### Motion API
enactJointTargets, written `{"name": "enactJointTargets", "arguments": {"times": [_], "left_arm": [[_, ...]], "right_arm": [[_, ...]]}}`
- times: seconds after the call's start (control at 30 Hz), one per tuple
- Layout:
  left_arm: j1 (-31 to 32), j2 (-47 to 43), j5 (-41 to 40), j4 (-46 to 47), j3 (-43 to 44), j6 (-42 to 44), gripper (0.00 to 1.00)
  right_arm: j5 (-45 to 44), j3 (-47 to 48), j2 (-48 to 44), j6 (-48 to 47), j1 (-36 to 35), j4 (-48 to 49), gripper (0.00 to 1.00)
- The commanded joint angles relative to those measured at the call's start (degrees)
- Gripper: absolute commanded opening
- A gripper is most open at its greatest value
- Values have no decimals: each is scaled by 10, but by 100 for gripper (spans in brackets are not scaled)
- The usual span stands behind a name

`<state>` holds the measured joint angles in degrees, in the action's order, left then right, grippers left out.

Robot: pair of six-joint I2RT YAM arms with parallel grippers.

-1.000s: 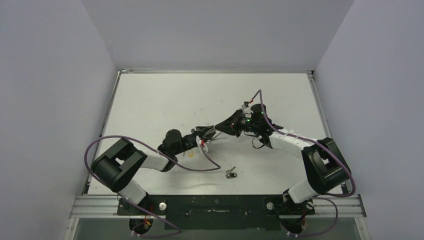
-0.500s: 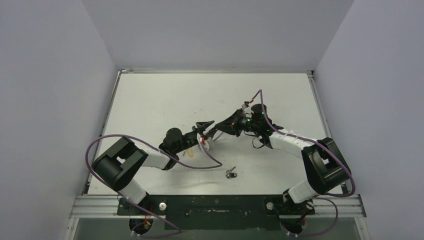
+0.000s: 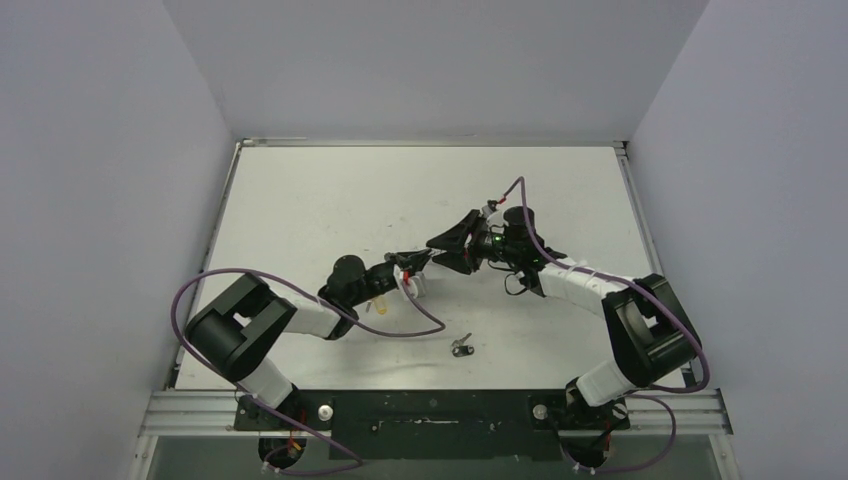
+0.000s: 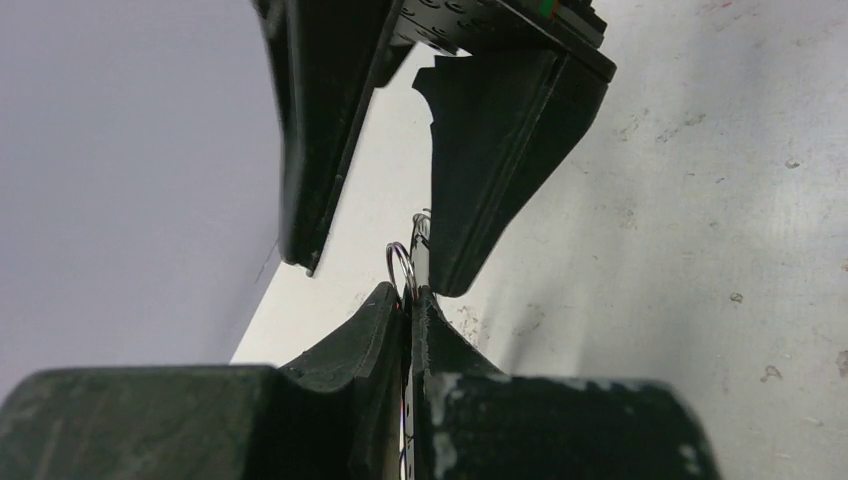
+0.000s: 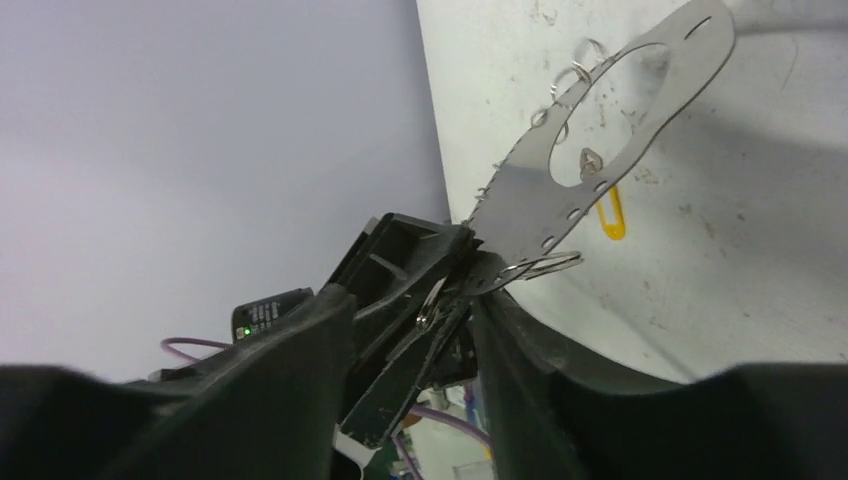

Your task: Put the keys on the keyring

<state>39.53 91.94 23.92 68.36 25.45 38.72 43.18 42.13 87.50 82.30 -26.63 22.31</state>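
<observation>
The keyring [image 5: 520,190] is a flat silvery loop with an oval opening and small rings along its edge; it sticks up over the table. My left gripper [image 5: 462,272] is shut on its lower end. In the left wrist view the left gripper [image 4: 408,298] pinches the keyring [image 4: 402,268] edge-on. My right gripper [image 5: 412,302] is open, its fingers to either side of the left fingertips and the keyring's end. A yellow-headed key [image 5: 612,215] lies on the table beyond the keyring. A black-headed key [image 3: 461,346] lies alone on the table, nearer the arm bases.
The two grippers meet tip to tip above mid-table, left gripper [image 3: 420,262] and right gripper [image 3: 438,254]. Purple cables loop beside each arm, one [image 3: 400,330] trailing close to the black-headed key. Grey walls border the white table [image 3: 300,200].
The left gripper opened briefly, then shut on the keyring's end. The right gripper, shut a second ago, has opened and no longer grips it. The arms have barely shifted.
</observation>
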Motion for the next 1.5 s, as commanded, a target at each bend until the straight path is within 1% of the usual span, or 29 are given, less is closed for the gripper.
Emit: {"name": "enactJointTargets", "arguments": {"times": [0.0, 0.07, 0.13, 0.2, 0.27, 0.33, 0.4, 0.43, 0.47, 0.5, 0.57, 0.6, 0.7, 0.77, 0.8, 0.87, 0.93, 0.97, 1.0, 1.07, 1.13, 1.2, 1.27, 1.37, 1.47], "left_arm": [[-3, -25, 10, 31, 12, -49, 0], [-4, -37, 13, 28, 7, -69, 0], [-8, -54, 19, 16, 0, -90, 0], [-14, -77, 29, -7, -5, -110, 0], [-18, -104, 36, -39, -10, -128, 0], [-23, -133, 47, -80, -10, -145, 0], [-28, -162, 62, -122, -11, -158, 0], [-31, -175, 68, -138, -12, -170, 0], [-34, -186, 75, -153, -13, -178, 0], [-38, -197, 84, -165, -14, -190, 0], [-42, -216, 101, -188, -16, -203, 0], [-43, -225, 110, -197, -17, -208, 0], [-44, -246, 133, -232, -17, -221, 0], [-45, -259, 150, -254, -18, -224, 0], [-46, -266, 156, -264, -20, -223, 0], [-47, -281, 170, -280, -23, -221, 0], [-49, -294, 186, -304, -23, -216, 0], [-50, -300, 194, -313, -23, -213, 0], [-51, -305, 201, -320, -23, -211, 0], [-52, -315, 210, -331, -25, -209, 0], [-53, -322, 220, -338, -26, -206, 0], [-53, -328, 228, -343, -26, -205, 0], [-53, -330, 234, -347, -25, -206, 0], [-53, -330, 242, -348, -23, -206, 0], [-53, -326, 251, -346, -22, -207, 0]], "right_arm": [[18, -2, -6, -4, 11, 67, 59], [18, -1, -17, -20, 20, 66, 77], [20, 3, -33, -50, 31, 51, 88], [24, 17, -51, -108, 43, 5, 96], [35, 45, -68, -189, 55, -59, 100], [38, 87, -81, -300, 65, -162, 100], [18, 137, -91, -427, 69, -290, 100], [8, 158, -96, -480, 69, -340, 100], [3, 169, -101, -529, 69, -365, 100], [6, 171, -109, -564, 69, -370, 99], [15, 158, -126, -613, 66, -342, 99], [24, 147, -132, -616, 64, -314, 98], [68, 110, -142, -599, 47, -190, 98], [71, 101, -146, -628, 17, -158, 97], [71, 99, -149, -661, -2, -163, 97], [77, 105, -155, -764, -46, -212, 97], [68, 120, -158, -893, -89, -306, 97], [59, 125, -161, -940, -106, -342, 97], [50, 125, -165, -981, -119, -365, 97], [51, 111, -187, -1036, -135, -377, 96], [67, 90, -209, -1069, -141, -364, 93], [78, 71, -228, -1098, -147, -347, 84], [68, 60, -241, -1117, -154, -336, 75], [54, 56, -245, -1118, -161, -319, 71], [44, 61, -236, -1119, -167, -308, 70]]}}
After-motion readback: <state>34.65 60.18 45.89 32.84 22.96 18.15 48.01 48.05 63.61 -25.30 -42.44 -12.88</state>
